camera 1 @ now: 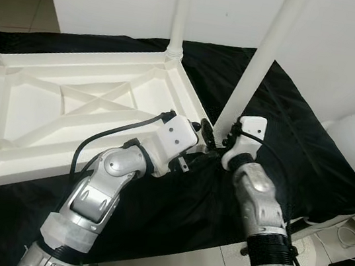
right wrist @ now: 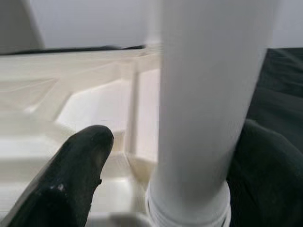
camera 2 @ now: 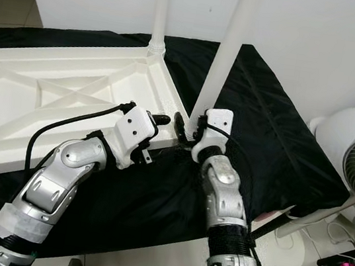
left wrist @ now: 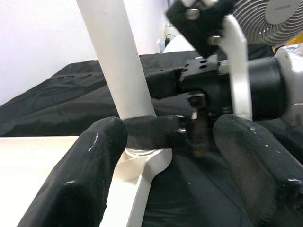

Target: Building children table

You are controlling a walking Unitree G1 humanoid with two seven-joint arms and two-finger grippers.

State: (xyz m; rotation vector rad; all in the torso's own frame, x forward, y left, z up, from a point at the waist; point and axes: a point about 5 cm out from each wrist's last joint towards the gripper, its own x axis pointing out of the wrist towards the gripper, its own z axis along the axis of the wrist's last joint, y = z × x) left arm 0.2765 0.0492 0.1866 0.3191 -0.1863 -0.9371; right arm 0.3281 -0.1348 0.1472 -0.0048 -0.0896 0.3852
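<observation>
Table (camera 1: 69, 100) upside down on black cloth (camera 1: 294, 157), near-corner leg (camera 1: 258, 65) tilted.
Right gripper (right wrist: 156, 156) straddles that leg's base; left gripper (left wrist: 165, 156) hovers spread beside the same corner.

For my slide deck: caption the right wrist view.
Right gripper straddling a white table leg at its socket on the upturned tabletop.

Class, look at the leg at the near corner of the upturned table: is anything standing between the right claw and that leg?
Nothing visible does. The right claw already has its fingers either side of the white leg, just above the tabletop's corner socket. The left claw sits beside it.
</observation>
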